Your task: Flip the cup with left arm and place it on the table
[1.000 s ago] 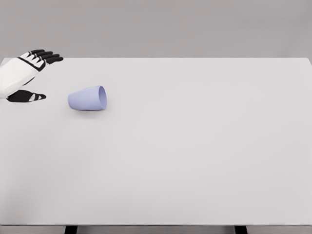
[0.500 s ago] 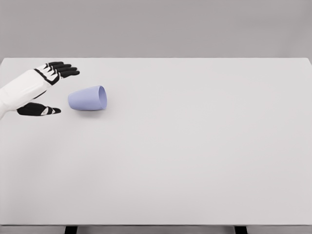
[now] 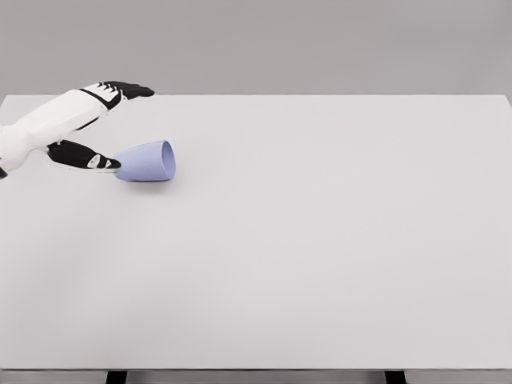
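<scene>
The near part of the table (image 3: 264, 320) is bare white and holds nothing that matters to the job; everything is up in the far left corner. There the cup (image 3: 147, 162) lies on its side, well back from the near edge, its open mouth turned to the right and its closed base pointing left toward the arm. The left hand (image 3: 90, 124) comes in from the left edge with its fingers (image 3: 128, 89) stretched out above and behind the cup and its thumb (image 3: 84, 155) low in front, the thumb tip right at the base, touching it or very nearly so. The hand is spread and grasps nothing yet. So the step in hand looks to be the reach, with the cup about to be bracketed between thumb and fingers. The next move probably calls for the hand to go a little further right over the cup's body, then close, since a pinch at the very base might let it roll or slip. The cup itself is pale lavender, smooth, tapered from a wider rim to a narrower base, with no handle; it looks light and apt to roll.
</scene>
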